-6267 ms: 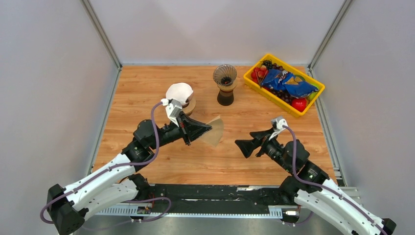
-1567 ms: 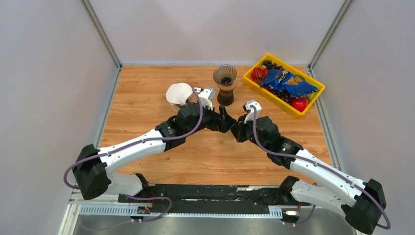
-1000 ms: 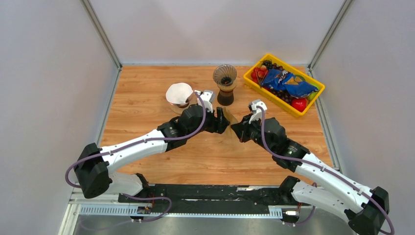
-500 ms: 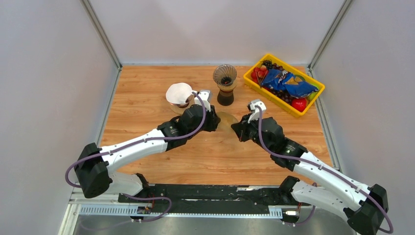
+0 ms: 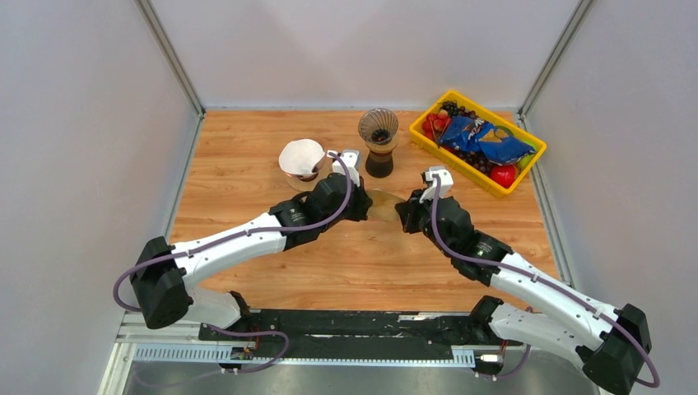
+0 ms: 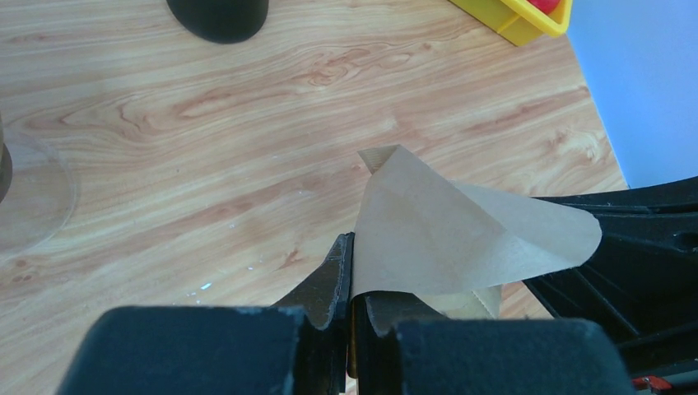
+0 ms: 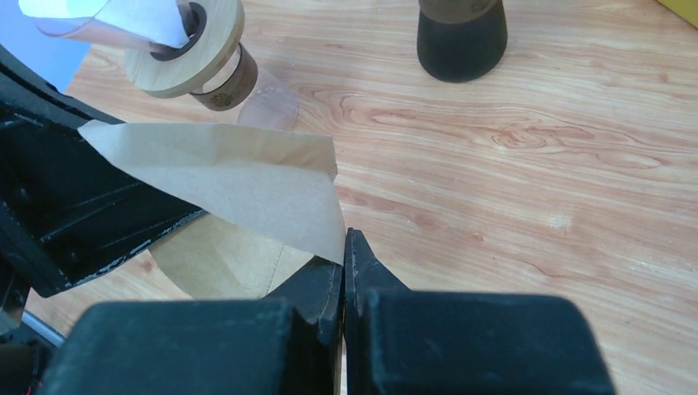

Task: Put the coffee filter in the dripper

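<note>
Just in front of the dripper (image 5: 379, 129), pinches the coffee filter (image 5: 381, 204) with left fingers (image 6: 332, 278) and right fingers (image 7: 366, 265), now pulled open between them; seems ready for seating.

The top camera looks down on the whole table (image 5: 247, 148); both wrist cameras closely share the filter (image 6: 461, 239).

Filter (image 6: 461, 239) matt brown paper; table (image 5: 247, 148) smooth grained wood; bin (image 6: 510, 23) glossy yellow plastic
</note>
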